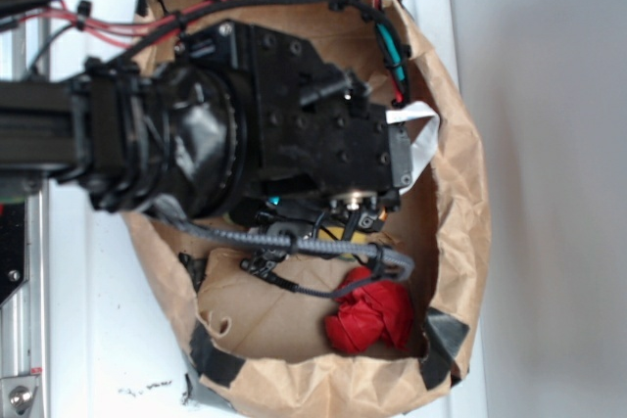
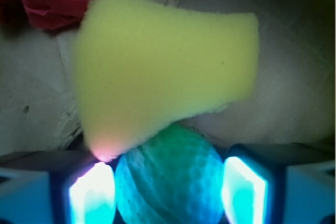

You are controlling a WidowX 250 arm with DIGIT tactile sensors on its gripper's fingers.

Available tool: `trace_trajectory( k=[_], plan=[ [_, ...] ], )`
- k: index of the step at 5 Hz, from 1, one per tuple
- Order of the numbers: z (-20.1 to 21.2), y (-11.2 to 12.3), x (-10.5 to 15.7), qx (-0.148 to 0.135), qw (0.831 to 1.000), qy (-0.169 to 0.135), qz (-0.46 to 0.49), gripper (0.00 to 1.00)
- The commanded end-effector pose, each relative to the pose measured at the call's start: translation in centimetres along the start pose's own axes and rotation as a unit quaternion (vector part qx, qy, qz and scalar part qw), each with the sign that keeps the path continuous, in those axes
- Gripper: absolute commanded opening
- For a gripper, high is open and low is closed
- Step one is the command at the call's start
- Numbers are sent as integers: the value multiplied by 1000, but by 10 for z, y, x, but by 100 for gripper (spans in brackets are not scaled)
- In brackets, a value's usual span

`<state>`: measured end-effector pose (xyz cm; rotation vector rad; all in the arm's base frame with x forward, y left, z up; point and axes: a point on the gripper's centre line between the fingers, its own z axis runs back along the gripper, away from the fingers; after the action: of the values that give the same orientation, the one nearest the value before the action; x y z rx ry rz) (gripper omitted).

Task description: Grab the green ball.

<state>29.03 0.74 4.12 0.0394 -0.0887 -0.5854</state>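
Gripper open around green ball, yellow sponge overlapping ball's top, ball hidden in exterior view

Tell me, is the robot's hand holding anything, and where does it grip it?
The green ball sits between the two fingers of the hand, one finger at each side of its middle. Whether they actually squeeze it cannot be told.
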Motion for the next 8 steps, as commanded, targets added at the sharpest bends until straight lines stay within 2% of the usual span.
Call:
trace_trajectory(
  k=[1,3,4,5,6,7,8],
  plan=[
    [12,0,5,12,1000,-20,-4,0],
    [14,6,2,15,1000,-18,7,0],
    [25,20,-5,21,998,-17,52,0],
    [64,40,-12,22,983,-34,177,0],
    [105,56,-22,4,966,-74,249,0],
    [136,74,-33,18,947,-109,301,0],
    [155,83,-43,9,934,-125,336,0]
  ],
)
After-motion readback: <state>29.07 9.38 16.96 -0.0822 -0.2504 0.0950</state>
